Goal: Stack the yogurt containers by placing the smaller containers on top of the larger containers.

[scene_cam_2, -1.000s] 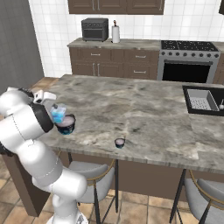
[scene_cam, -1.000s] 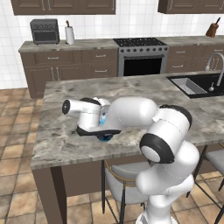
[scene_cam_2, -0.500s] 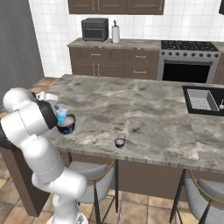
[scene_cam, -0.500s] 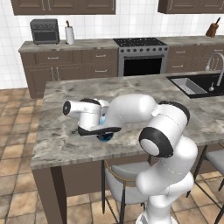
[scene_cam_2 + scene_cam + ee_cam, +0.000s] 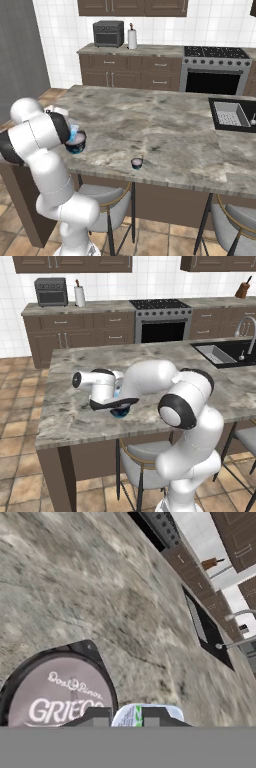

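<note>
The wide dark navy yogurt container [image 5: 60, 697] with its pale printed top stands on the island near the front edge [image 5: 120, 412] [image 5: 76, 146]. My gripper [image 5: 126, 718] is shut on the light-blue cup [image 5: 134, 713], holding it just above and beside that container's rim [image 5: 74, 132] [image 5: 118, 391]. My hand [image 5: 100, 387] hides most of the cup in the left base view. The tiny dark cup [image 5: 136, 163] with a pale top stands alone to the right, close to the counter's front edge.
The marble island [image 5: 160, 125] stretches right toward a sink [image 5: 231, 114] with a faucet [image 5: 245, 331]. Stools [image 5: 105, 205] are tucked under the front edge. A stove [image 5: 162, 318], toaster oven [image 5: 51, 291] and paper-towel roll [image 5: 79, 295] line the back counter.
The hand with the light-blue cup has edged slightly right and down over the dark container. The arm's upper links have shifted a little. The cups on the counter have not moved.
</note>
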You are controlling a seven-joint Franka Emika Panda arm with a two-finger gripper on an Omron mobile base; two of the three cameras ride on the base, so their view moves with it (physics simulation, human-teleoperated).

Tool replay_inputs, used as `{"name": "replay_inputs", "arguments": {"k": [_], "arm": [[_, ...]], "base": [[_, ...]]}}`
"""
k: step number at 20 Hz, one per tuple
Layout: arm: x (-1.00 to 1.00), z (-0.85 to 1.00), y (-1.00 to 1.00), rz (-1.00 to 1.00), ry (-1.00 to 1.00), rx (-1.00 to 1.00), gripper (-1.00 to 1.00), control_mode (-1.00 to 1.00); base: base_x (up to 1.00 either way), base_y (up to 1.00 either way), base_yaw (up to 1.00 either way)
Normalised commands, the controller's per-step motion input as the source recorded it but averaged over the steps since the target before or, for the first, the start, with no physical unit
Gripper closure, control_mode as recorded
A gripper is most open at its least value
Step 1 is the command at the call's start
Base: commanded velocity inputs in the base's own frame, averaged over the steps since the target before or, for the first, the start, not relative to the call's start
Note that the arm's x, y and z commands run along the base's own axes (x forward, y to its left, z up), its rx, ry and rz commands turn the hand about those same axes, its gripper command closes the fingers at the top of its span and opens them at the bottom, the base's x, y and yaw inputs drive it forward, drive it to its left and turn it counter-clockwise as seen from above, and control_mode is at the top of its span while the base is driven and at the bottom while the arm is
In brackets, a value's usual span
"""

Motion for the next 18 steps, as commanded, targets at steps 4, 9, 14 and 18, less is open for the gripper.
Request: {"name": "replay_inputs", "arguments": {"k": [4,9,14,18], "arm": [[0.12,-0.11,0.0,0.0,0.01,0.0,1.0,-1.0],[0.2,-0.13,0.0,0.0,0.02,0.0,1.0,-1.0],[0.2,-0.12,0.0,0.0,0.02,0.0,1.0,-1.0],[0.19,-0.12,0.0,0.0,0.02,0.0,1.0,-1.0]], "base": [[0.0,0.0,0.0],[0.0,0.0,0.0],[0.0,0.0,0.0],[0.0,0.0,0.0]]}}
